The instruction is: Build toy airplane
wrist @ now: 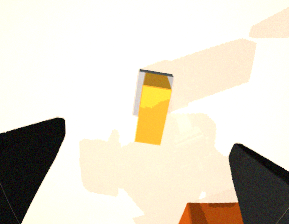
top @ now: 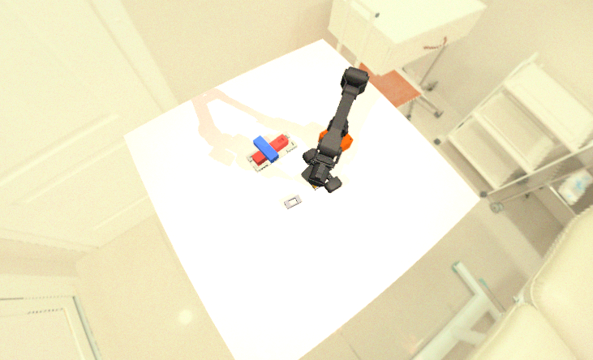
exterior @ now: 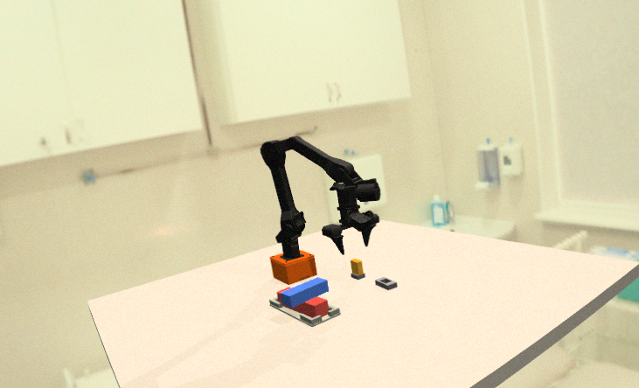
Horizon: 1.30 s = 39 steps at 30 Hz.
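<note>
The red fuselage (top: 259, 158) (exterior: 317, 307) lies in the pale cradle (top: 293, 143) (exterior: 310, 320) and looks flat. The blue wing (top: 265, 148) (exterior: 304, 292) lies across its top; its tab is hidden. The tail socket shows empty in the top view. The orange-yellow tail fin (exterior: 357, 266) (wrist: 155, 117) stands upright in a small grey holder (exterior: 357, 276) (wrist: 137, 95), mostly hidden by the arm in the top view. My gripper (top: 320, 172) (exterior: 355, 249) (wrist: 150, 140) is open and empty, pointing down above the fin, which appears between the fingers in the wrist view.
An empty grey rectangular holder (top: 287, 203) (exterior: 384, 285) lies on the table near the fin. The orange arm base (top: 345, 142) (exterior: 292, 269) stands behind the cradle and to the left of the fin in the exterior view. The cradle is off to the side of the gripper.
</note>
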### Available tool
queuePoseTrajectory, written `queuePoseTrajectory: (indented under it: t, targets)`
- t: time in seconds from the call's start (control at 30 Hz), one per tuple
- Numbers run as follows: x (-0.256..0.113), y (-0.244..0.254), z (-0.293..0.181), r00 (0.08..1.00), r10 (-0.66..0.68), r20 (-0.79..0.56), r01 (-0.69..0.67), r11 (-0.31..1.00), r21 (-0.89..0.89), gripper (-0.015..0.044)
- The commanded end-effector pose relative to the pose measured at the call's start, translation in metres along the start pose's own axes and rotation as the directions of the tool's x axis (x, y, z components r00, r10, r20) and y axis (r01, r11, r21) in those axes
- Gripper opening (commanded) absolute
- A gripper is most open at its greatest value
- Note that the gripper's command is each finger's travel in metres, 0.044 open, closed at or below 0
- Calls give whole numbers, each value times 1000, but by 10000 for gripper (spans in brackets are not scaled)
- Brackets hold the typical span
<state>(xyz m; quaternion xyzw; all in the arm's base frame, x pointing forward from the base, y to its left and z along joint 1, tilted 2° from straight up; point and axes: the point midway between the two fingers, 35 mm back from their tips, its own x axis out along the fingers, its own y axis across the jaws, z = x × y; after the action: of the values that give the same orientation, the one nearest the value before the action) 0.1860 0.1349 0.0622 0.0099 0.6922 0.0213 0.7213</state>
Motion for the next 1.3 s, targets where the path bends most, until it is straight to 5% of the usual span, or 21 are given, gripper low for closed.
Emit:
queuePoseTrajectory:
  t: [0.0, 1.27]
  targets:
    - [15, -1, -1, 1000, -4, -5, 4, 1000, 4, 440]
    - [68, -1, -2, 1000, -4, -5, 4, 1000, 4, 440]
